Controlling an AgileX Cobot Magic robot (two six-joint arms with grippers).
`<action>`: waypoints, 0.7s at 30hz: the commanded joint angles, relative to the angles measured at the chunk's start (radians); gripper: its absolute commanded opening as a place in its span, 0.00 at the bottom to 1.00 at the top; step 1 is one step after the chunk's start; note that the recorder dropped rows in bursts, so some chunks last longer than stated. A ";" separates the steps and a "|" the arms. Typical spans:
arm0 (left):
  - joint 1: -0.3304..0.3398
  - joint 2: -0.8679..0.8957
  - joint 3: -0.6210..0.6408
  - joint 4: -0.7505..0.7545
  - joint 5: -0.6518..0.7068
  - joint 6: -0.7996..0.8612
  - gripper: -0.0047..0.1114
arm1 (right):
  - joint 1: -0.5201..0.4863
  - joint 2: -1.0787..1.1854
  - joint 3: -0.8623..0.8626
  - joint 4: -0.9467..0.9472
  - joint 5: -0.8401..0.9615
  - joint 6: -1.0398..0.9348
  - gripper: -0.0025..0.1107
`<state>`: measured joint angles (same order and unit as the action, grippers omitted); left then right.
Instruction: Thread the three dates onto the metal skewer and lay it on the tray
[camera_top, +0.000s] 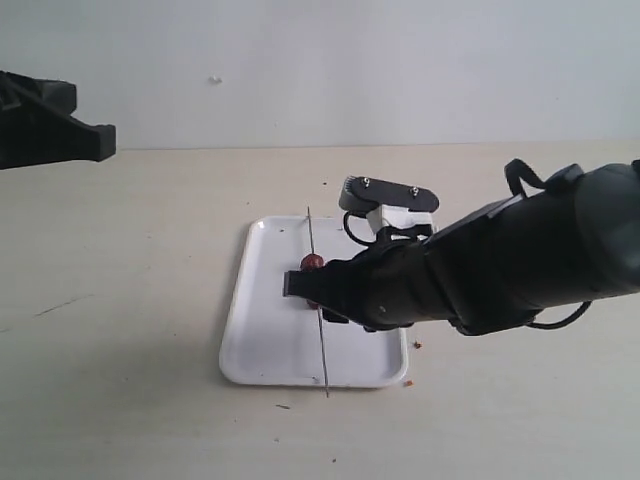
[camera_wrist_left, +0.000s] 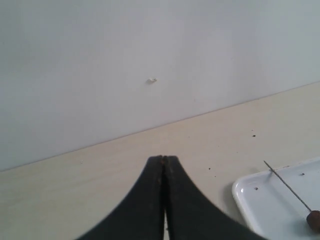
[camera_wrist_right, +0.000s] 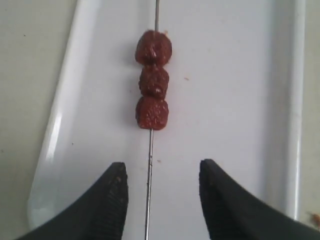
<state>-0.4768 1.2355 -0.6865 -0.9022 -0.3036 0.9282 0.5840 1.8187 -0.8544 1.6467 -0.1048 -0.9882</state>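
Hovering right gripper (camera_wrist_right: 162, 167), jaws spread, nothing held | left gripper (camera_wrist_left: 163, 161) clenched, empty | skewer (camera_wrist_right: 148, 175) with dates (camera_wrist_right: 153, 80) lies on tray (camera_wrist_right: 240, 100) | skewer likely stiff, light, slick; dates soft, may slide; pinch bare skewer beside dates

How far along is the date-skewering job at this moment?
Done: all three dates sit threaded on the metal skewer, which lies across the tray. In hand: nothing; the right tool is open astride the skewer, the left tool shut, off the tray. Left: apparently only pulling the right arm away.
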 joint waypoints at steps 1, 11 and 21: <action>0.000 -0.108 0.081 -0.008 -0.023 -0.017 0.04 | 0.004 -0.059 0.008 -0.004 -0.024 -0.076 0.43; 0.000 -0.591 0.223 -0.004 0.239 -0.041 0.04 | 0.004 -0.233 0.152 -0.009 -0.191 -0.204 0.28; 0.000 -1.064 0.448 -0.049 0.396 -0.087 0.04 | 0.004 -0.664 0.284 -0.115 -0.084 -0.223 0.02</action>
<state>-0.4768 0.2631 -0.3012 -0.9298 0.0848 0.8603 0.5840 1.2871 -0.5988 1.5768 -0.2232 -1.2005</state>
